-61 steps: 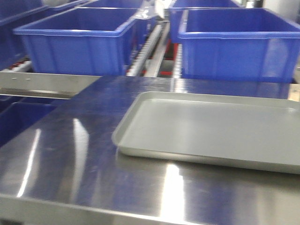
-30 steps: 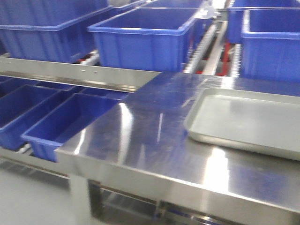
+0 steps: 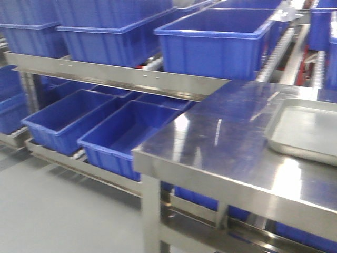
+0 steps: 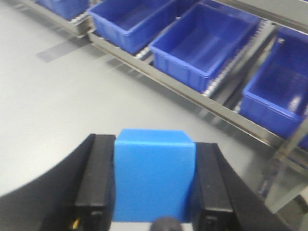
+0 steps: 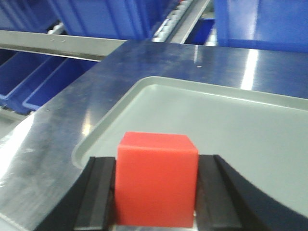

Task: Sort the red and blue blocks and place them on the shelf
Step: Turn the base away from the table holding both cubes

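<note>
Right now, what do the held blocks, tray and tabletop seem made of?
The blue block and red block show matte, glare-free faces, probably plastic or foam. The tray is dull grey, likely matte plastic. The tabletop looks polished steel: mirror-like streaks.

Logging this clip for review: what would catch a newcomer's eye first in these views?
Each wrist view is filled by a cube clamped between black jaws: the light blue block on the left, with the grey floor behind it, and the red block on the right, with the grey tray behind it. In the front view, rows of dark-blue bins line the steel shelf.
</note>
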Action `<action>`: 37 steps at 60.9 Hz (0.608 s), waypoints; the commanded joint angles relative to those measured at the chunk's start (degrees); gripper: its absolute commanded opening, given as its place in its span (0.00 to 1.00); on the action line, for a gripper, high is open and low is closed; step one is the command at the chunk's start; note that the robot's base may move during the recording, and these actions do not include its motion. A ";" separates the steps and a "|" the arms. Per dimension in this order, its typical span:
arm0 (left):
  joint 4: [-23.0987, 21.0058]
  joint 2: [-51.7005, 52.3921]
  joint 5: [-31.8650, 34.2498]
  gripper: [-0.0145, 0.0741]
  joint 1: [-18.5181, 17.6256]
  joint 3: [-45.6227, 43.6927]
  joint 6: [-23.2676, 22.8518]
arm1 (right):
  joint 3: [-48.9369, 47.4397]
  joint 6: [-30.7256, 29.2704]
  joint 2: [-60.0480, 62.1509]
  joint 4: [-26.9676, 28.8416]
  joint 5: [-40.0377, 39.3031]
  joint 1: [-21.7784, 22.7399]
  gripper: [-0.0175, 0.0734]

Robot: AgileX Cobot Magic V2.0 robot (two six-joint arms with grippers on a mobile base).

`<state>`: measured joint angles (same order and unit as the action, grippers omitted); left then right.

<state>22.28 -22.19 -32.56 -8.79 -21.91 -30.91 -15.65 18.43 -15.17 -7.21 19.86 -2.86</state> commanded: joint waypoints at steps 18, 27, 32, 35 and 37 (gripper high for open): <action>1.04 -0.27 4.34 0.30 0.02 -1.69 -0.04 | -1.60 -0.44 -0.40 -0.78 -5.05 0.27 0.25; 1.04 -0.27 4.34 0.30 0.02 -1.69 -0.04 | -1.60 -0.44 -0.40 -0.78 -5.05 0.27 0.25; 1.04 -0.27 4.34 0.30 0.02 -1.69 -0.04 | -1.60 -0.44 -0.40 -0.78 -5.05 0.27 0.25; 1.04 -0.27 4.34 0.30 0.02 -1.69 -0.04 | -1.60 -0.44 -0.40 -0.78 -5.05 0.27 0.25; 1.04 -0.27 4.34 0.30 0.02 -1.69 -0.04 | -1.60 -0.44 -0.40 -0.78 -5.05 0.27 0.25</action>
<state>22.28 -22.19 -32.56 -8.79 -21.91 -30.91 -15.65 18.43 -15.17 -7.21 19.86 -2.86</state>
